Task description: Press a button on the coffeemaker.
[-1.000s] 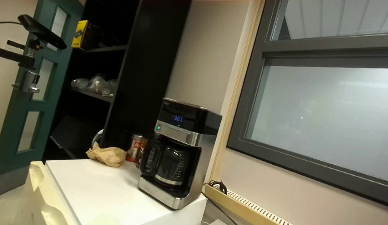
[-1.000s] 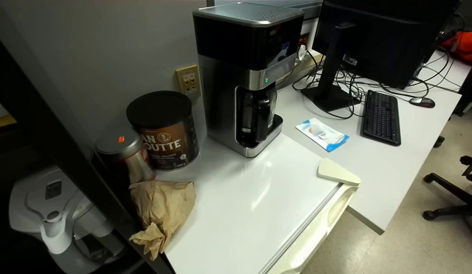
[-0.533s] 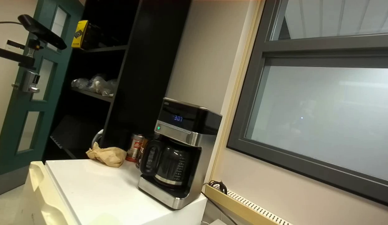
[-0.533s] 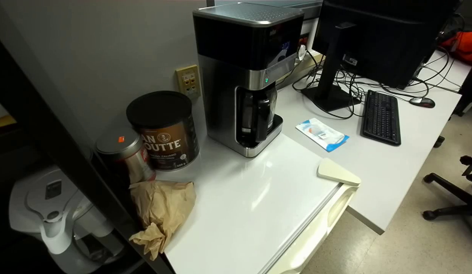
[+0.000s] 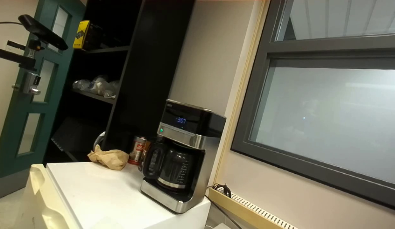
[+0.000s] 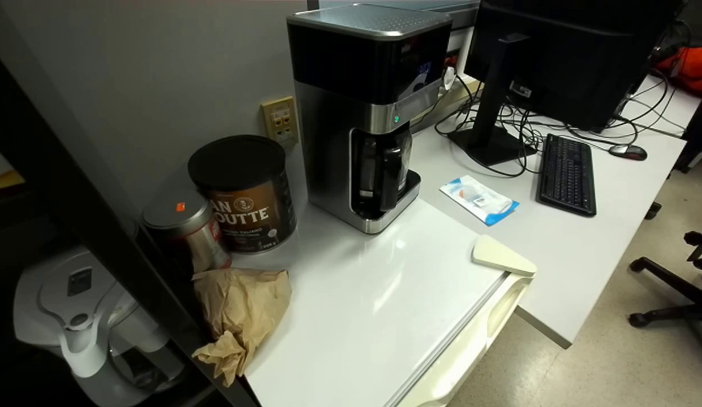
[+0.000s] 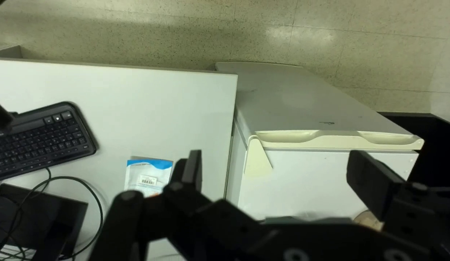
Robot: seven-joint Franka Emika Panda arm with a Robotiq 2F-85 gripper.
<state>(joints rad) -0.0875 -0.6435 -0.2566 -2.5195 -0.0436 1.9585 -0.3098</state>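
Coffeemaker (image 6: 351, 107) stood upright on the white table (image 6: 351, 328) and showed in both exterior views, so no trouble spotting that one. In an exterior view its display (image 5: 181, 120) sat near the middle of the frame, lit up with blue digits that read 3:07, and a little green light (image 5: 161, 130) glowed at the left end of the silver strip (image 5: 178, 135) right below. The dark glass carafe (image 5: 173, 167) was tucked in underneath, handle (image 5: 147, 163) toward the left of the frame.

As for the pincer (image 7: 275, 163), the wrist view had it at the bottom of the frame, fully released, its two fingers (image 7: 193, 170) spread well apart. Between them you got the cream handle strip (image 7: 337, 140) along the table's front edge plus a patch of its white top.

Other stuff, in an exterior view: a crumpled brown paper bag (image 6: 246, 311) lay at the lower left, a small silver-and-red can (image 6: 201, 249) was just above it in the frame, and a bigger coffee tin (image 6: 246, 206) stood between that can and the coffeemaker. A blue-and-white pouch (image 6: 479, 199) lay flat to the right of the machine, then a black keyboard (image 6: 567, 175) and a mouse (image 6: 628, 151) farther toward the upper right. A yellow box (image 5: 80, 35) sat on a black shelf (image 5: 111, 50), upper left of an exterior view.
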